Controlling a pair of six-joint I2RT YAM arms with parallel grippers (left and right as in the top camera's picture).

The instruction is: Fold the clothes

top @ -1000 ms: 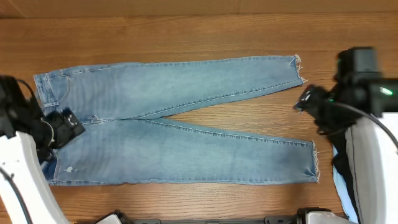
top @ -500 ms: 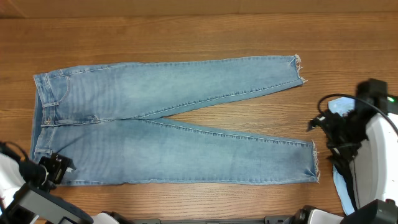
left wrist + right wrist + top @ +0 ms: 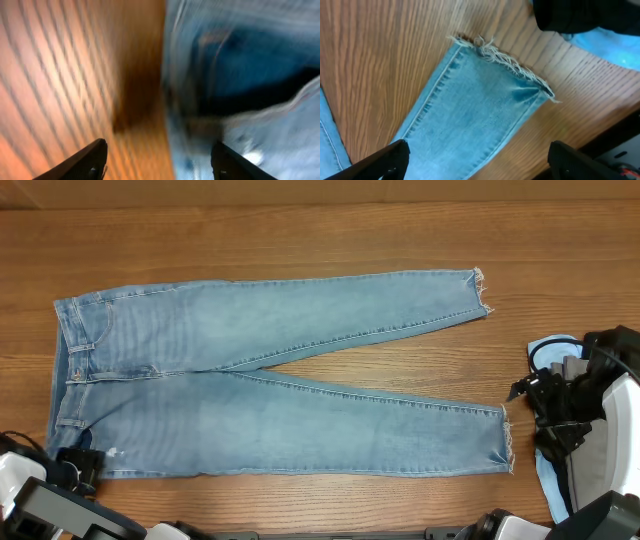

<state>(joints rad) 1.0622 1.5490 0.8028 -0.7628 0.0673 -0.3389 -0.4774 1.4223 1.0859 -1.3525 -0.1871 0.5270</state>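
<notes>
The brown wood-grain table (image 3: 300, 240) fills the overhead view, and the light blue faded denim jeans (image 3: 250, 360) lie flat across it. The waistband is at the left arm's end, and the two long legs spread apart in a narrow V toward the right arm.

A plain pale-blue cloth (image 3: 548, 348) sits at the right arm's end, well apart from the jeans' upper leg and partly hidden under the arm. In the right wrist view it lies beyond the fingers toward the far corner, with a dark shape (image 3: 580, 12) over it that cannot be identified.

The right gripper (image 3: 480, 160) is spread wide and holds nothing. Its two dark fingers (image 3: 390, 159) stand at either side of the view. The lower trouser leg runs out from between them, and its frayed hem (image 3: 505, 62) lies ahead of the tips on bare wood.

The left gripper (image 3: 160, 165) is likewise wide open and empty, at the waistband's near corner. Its view is heavily blurred, yet the split is plain — one finger (image 3: 92, 159) hangs over bare wood and the other over denim, with the jeans' edge running between them. Whether the tips touch the fabric cannot be told.
</notes>
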